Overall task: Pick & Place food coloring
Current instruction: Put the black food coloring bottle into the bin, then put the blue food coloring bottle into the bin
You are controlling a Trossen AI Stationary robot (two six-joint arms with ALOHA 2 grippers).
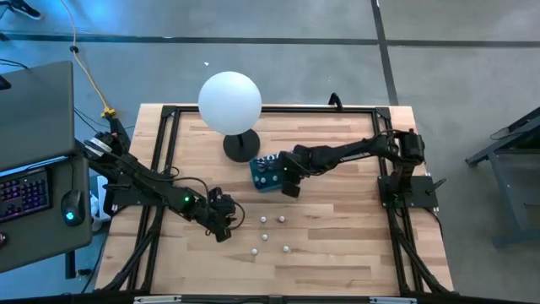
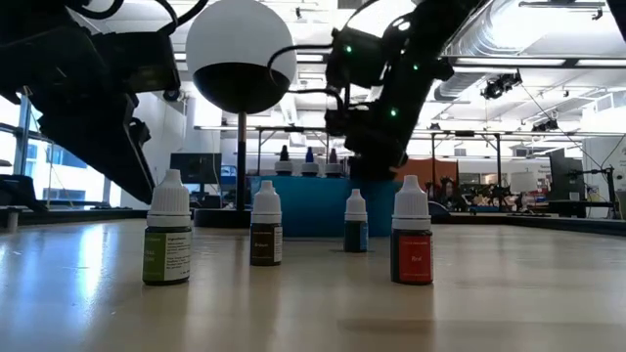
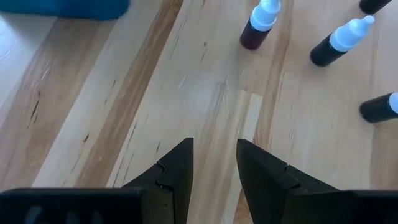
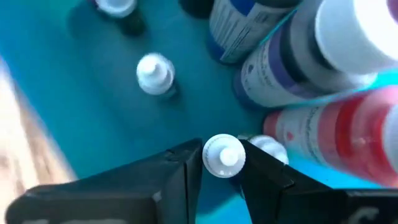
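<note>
Five food coloring bottles [image 2: 266, 224] stand upright, apart on the bench [image 1: 337, 245] nearest the low camera; more sit in the teal tray [image 1: 263, 176] beside the white globe lamp [image 1: 229, 101]. Right tool [image 4: 222, 167] is over the tray with a white bottle cap [image 4: 224, 155] between its fingers, apparently gripping it; left tool [image 3: 214, 163] hovers open and empty above bare bench near the loose bottles. Bottles look light, rigid, smooth and tippy, so best pinched at the cap or neck from above.
</note>
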